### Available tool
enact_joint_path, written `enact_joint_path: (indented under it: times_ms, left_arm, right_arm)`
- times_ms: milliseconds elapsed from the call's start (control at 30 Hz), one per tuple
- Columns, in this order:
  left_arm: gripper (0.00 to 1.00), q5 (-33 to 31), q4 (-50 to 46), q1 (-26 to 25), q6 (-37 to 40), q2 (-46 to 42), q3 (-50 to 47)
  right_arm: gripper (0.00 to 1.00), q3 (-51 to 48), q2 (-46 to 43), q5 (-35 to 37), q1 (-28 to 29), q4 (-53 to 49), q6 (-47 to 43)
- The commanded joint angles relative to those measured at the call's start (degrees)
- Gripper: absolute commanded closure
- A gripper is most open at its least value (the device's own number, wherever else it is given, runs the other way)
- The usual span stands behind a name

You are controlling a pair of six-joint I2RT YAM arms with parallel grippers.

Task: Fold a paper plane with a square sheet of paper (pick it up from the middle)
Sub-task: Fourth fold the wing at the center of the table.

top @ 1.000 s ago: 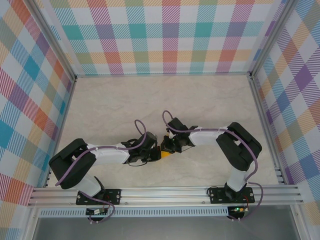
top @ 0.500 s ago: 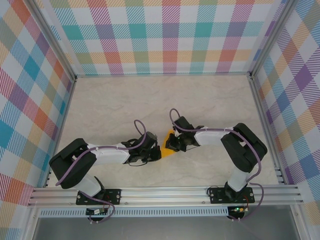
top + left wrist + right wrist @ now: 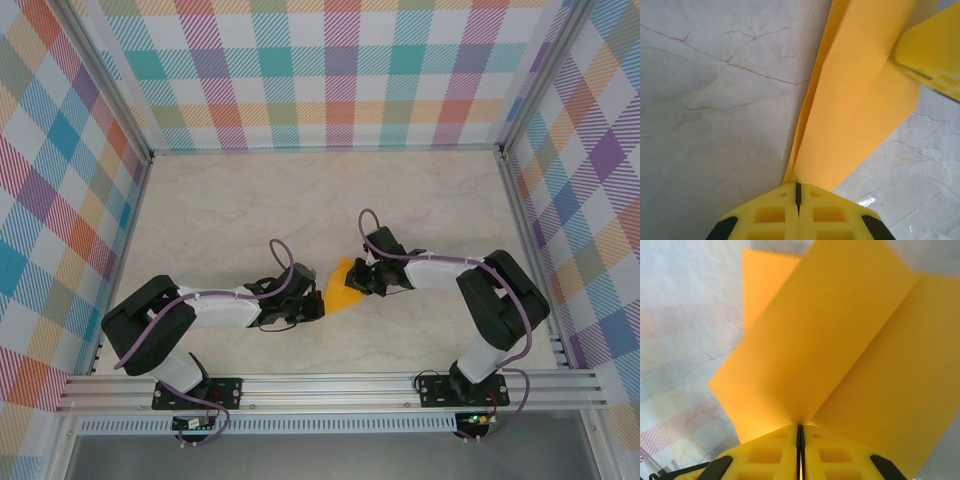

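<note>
The orange paper (image 3: 342,287) hangs as a creased wedge between both grippers, just above the marble table near its middle front. My left gripper (image 3: 318,303) is shut on its lower left tip; in the left wrist view the folded layers of the paper (image 3: 855,100) run up from the closed yellow fingers (image 3: 770,217). My right gripper (image 3: 361,277) is shut on the right edge. In the right wrist view the paper (image 3: 830,350) fans out in two flaps from the pinch. The right gripper's yellow finger (image 3: 932,55) shows on the paper at the upper right of the left wrist view.
The marble table (image 3: 230,210) stretches behind and to both sides of the arms. Checked walls (image 3: 330,70) enclose it on three sides, with a metal rail (image 3: 330,385) along the near edge.
The right gripper has moved right and slightly back, pulling the paper with it. The orange wedge now shows much more between the two grippers. The left gripper has barely moved.
</note>
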Motion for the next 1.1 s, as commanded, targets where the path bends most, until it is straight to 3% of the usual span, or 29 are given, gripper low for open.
enact_joint_path:
  times_ms: [0,333,533,1067]
  left_arm:
    - [1.0,0.2,-9.2,-0.7,-0.2,2.8,-1.3]
    - [1.0,-0.5,-10.8,-0.7,-0.4,3.1,-0.4]
    - [1.0,-0.3,-11.4,-0.6,-0.5,4.5,0.4]
    - [1.0,0.1,-13.3,-0.6,-1.5,5.4,-0.4]
  right_arm:
    - [0.9,0.2,-1.9,0.3,2.4,0.7,-2.3]
    - [0.9,2.9,5.0,-7.8,6.7,6.4,-3.0]
    - [0.9,4.1,6.6,-4.0,6.5,3.4,-3.3]
    - [0.91,-0.6,5.4,2.4,-5.5,1.9,-4.6]
